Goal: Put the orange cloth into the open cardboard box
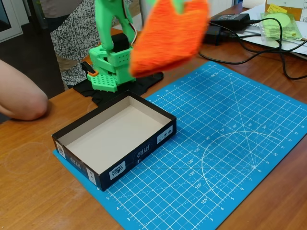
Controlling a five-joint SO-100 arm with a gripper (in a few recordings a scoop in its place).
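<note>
Wooden tabletop (29, 191) fills the left of the fixed view, and a person's bare arm (19, 96) rests on it at the left edge. Just right of that, the open cardboard box (96, 179) sits on the near-left corner of a blue cutting mat (230, 143), dark outside with small white labels, plain beige inside, with nothing in it. Behind the box stands the green arm (112, 62) on its black base, and behind that a person in a speckled black-and-white garment (72, 33) stands at the tabletop's far edge. Up and to the right of the arm's base, the orange cloth (168, 38) hangs in the air, clear of the mat, blurred, above and behind the box's far right corner and not over its inside. The tool (178, 5) shows as a bit of green at the cloth's top edge, clamped on the cloth. Farther right, at the back of the tabletop, lie a black power adapter (230, 20) with black cables (268, 48), then pale green cloths in clear plastic (280, 24) on white paper
</note>
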